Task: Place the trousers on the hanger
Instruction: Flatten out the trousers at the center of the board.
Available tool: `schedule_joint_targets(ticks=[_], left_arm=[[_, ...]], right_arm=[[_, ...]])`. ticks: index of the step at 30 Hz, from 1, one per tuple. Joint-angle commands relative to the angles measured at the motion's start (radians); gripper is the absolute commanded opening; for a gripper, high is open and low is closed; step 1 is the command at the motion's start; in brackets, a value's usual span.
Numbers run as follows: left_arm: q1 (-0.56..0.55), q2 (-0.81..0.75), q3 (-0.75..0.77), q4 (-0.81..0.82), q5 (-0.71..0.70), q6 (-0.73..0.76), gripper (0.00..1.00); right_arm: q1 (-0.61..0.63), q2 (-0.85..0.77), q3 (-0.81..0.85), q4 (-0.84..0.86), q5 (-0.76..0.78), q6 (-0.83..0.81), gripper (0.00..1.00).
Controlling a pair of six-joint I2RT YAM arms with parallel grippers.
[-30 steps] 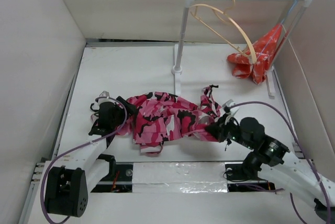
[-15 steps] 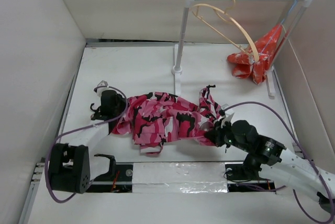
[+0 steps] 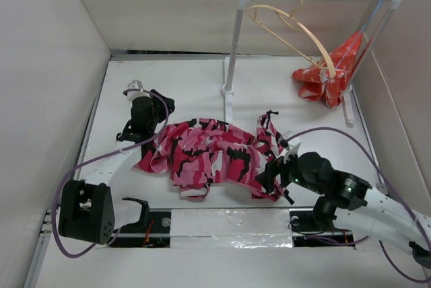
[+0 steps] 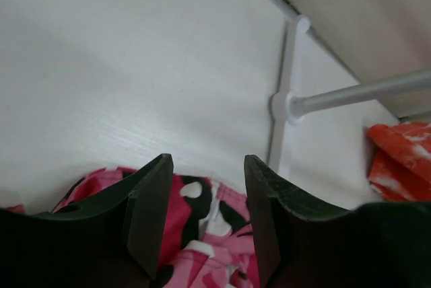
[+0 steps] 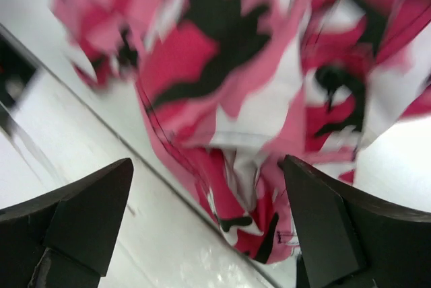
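Both let go just now: left gripper [image 4: 205,167] backed off far-left, jaws parted, empty; right gripper [image 5: 207,167] spread wide over the trousers [image 3: 209,157], crumpled on the table. Up far-right hung the hanger [image 3: 296,36], nearer that arm.

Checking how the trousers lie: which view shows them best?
Top external: the whole trousers lie crumpled on the table. Left wrist catches only an edge; right wrist shows a blurred close-up patch.
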State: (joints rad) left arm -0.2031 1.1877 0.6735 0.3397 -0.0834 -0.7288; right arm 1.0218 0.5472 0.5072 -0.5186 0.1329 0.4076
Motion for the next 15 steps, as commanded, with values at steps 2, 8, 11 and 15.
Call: schedule_joint_targets(ticks=[2, 8, 11, 15], left_arm=[[-0.002, 0.020, -0.097, -0.047, -0.045, 0.065, 0.45], [-0.002, 0.009, -0.150, -0.091, -0.090, 0.137, 0.71], [-0.012, 0.061, -0.155, -0.071, -0.044, 0.166, 0.72], [-0.045, 0.160, -0.137, -0.068, 0.025, 0.206, 0.70]], right_arm=[[-0.011, -0.004, 0.129, 0.084, 0.181, -0.090, 1.00], [-0.187, 0.265, 0.183, 0.268, 0.255, -0.193, 0.11], [-0.400, 0.354, 0.140, 0.466, 0.096, -0.228, 0.16], [-0.552, 0.526, 0.181, 0.499, -0.001, -0.239, 0.89]])
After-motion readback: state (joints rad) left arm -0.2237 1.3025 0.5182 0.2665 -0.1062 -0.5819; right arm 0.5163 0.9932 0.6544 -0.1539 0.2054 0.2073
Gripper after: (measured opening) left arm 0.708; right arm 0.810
